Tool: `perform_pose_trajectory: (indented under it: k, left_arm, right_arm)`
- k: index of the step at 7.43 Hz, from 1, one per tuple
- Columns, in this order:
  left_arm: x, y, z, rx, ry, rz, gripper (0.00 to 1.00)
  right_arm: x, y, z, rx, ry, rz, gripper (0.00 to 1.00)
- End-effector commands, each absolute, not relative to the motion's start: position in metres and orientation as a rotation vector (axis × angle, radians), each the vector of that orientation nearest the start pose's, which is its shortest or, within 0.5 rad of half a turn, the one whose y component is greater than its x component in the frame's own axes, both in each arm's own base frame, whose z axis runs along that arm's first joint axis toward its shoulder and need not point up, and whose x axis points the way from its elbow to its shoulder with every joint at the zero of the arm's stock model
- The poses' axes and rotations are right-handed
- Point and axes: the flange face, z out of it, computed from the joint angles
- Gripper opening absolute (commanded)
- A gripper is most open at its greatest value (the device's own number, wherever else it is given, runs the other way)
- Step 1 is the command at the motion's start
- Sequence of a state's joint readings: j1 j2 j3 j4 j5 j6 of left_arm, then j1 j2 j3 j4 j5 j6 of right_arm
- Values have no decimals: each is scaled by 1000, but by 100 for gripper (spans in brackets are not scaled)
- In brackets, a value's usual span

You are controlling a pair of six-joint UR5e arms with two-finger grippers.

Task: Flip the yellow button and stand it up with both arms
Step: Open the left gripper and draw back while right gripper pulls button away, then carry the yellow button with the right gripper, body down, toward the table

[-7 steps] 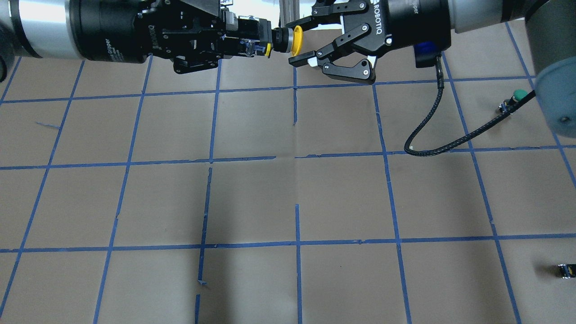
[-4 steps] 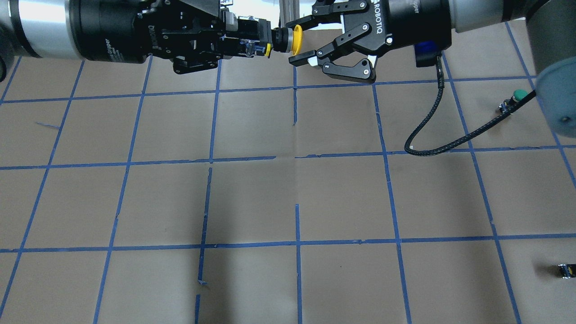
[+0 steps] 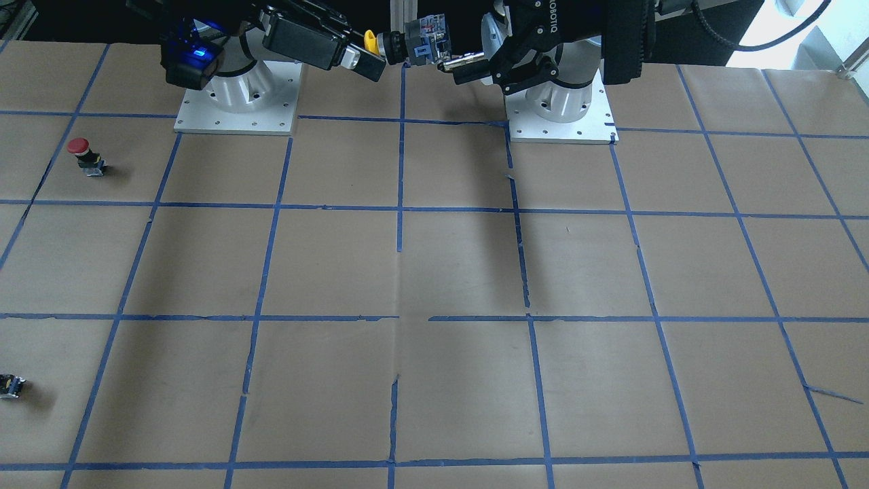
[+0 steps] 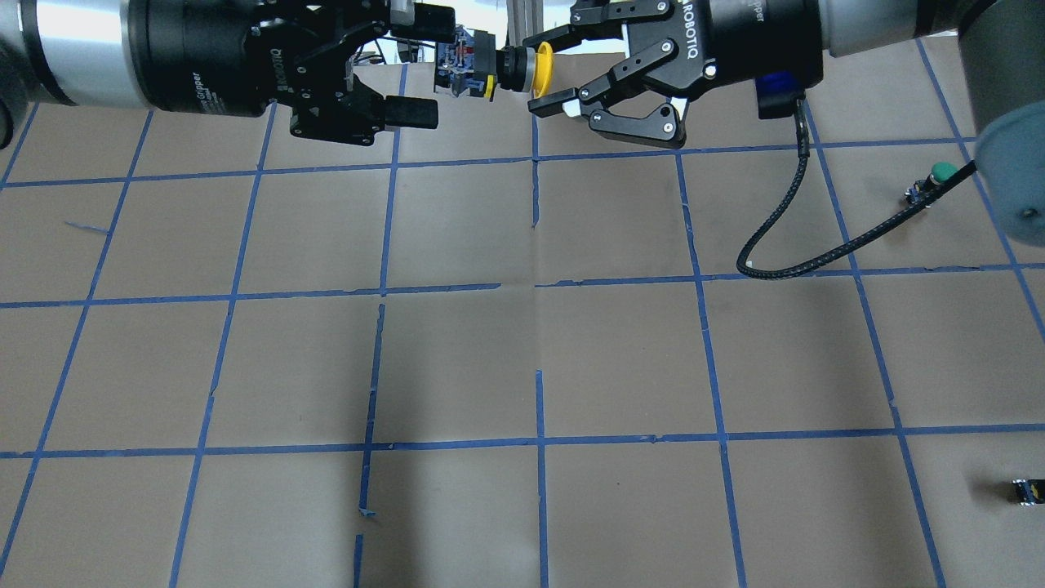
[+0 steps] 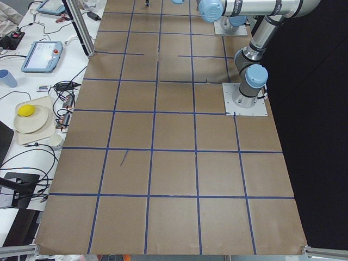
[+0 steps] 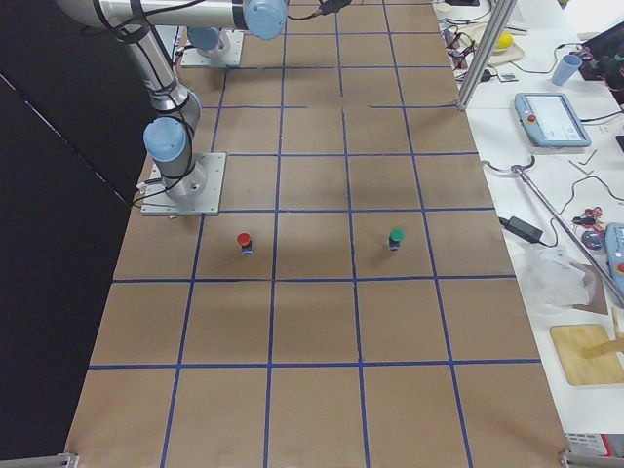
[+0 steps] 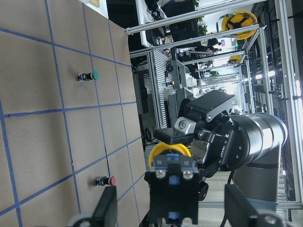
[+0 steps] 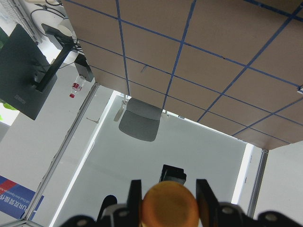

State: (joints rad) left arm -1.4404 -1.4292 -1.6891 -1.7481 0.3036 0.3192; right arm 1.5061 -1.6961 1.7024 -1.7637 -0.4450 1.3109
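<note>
The yellow button (image 4: 522, 68) hangs in the air at the far edge of the table, lying sideways with its yellow cap toward my right gripper. My right gripper (image 4: 539, 71) is shut on the cap. In the right wrist view the cap (image 8: 170, 208) sits between both fingers (image 8: 136, 194). My left gripper (image 4: 416, 64) is open. Its fingers stand apart on either side of the button's grey-blue contact block (image 4: 465, 65) without touching it. In the left wrist view the button (image 7: 171, 182) shows between the spread fingers (image 7: 108, 208). In the front-facing view the button (image 3: 414, 34) is at the top centre.
A red-capped button (image 3: 79, 153) and a green-capped button (image 4: 939, 173) stand on the brown, blue-taped table (image 4: 522, 327). In the top view the right edge cuts off the red cap. The right wrist's black cable (image 4: 784, 245) loops high over the table. The arms' base plates (image 3: 234, 109) are behind.
My left gripper has opened and let go of the button's body. The button now stays held by its cap in my right gripper.
</note>
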Motion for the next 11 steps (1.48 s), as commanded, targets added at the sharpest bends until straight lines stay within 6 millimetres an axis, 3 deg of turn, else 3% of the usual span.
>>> perform_pose_trajectory:
  k: [1, 2, 5, 7, 9, 11]
  left_arm:
    - [-167, -454, 537, -88, -1966, 143, 100]
    - [-165, -451, 539, -97, -2038, 135, 100]
    - [-145, -461, 507, -194, -2357, 141, 100]
    - [-117, -496, 478, -259, -2669, 185, 100]
    - [-109, -502, 472, -364, -2822, 215, 100]
    - [-94, -494, 461, -374, -3042, 112, 100]
  right_arm:
    - [135, -479, 553, 1214, 1661, 448, 8]
    - [107, -485, 545, 1213, 1703, 350, 8]
    - [85, -481, 498, 1061, 2091, 144, 8]
    - [23, -471, 465, 894, 2469, 52, 7]
    - [-31, -456, 429, 714, 2709, 44, 7]
    - [-80, -445, 406, 580, 2913, 5, 7]
